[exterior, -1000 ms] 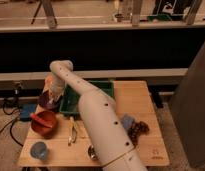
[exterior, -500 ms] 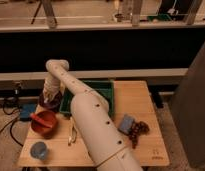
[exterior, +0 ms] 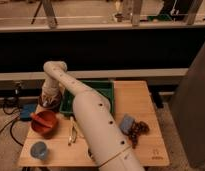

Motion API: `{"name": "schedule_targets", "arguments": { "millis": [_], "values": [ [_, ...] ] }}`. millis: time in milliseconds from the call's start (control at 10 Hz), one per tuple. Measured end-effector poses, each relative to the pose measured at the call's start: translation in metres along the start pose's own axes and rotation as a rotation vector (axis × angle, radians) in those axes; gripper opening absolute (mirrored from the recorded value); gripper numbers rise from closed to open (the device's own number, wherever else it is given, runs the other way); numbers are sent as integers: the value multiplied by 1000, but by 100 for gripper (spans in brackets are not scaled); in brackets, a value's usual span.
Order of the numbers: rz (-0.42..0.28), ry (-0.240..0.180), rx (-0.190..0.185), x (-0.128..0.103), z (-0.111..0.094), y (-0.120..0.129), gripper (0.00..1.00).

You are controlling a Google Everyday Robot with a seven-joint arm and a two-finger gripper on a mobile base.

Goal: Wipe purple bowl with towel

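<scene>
My gripper (exterior: 48,101) hangs down from the white arm at the table's back left, right over the purple bowl (exterior: 53,107). Only a dark rim of that bowl shows beneath the gripper. I cannot make out the towel; it may be hidden at the gripper. The orange-red bowl (exterior: 44,123) sits just in front of the purple one. The arm runs from the bottom middle of the view up to its elbow (exterior: 54,68).
A green tray (exterior: 95,98) stands at the back middle of the wooden table (exterior: 141,105). A light-blue cup (exterior: 39,149) is at the front left and a yellow utensil (exterior: 72,131) near the arm. A blue block (exterior: 127,123) and a dark brown object (exterior: 139,130) lie right.
The arm has swung left and the gripper has shifted a little over the purple bowl, covering more of it than before.
</scene>
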Motion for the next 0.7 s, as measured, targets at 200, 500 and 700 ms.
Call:
{"name": "schedule_targets", "arguments": {
  "millis": [200, 500, 700],
  "values": [
    [11, 0, -18, -3, -5, 16, 0],
    [43, 5, -49, -4, -11, 37, 0],
    [68, 20, -67, 0, -17, 48, 0]
  ]
}}
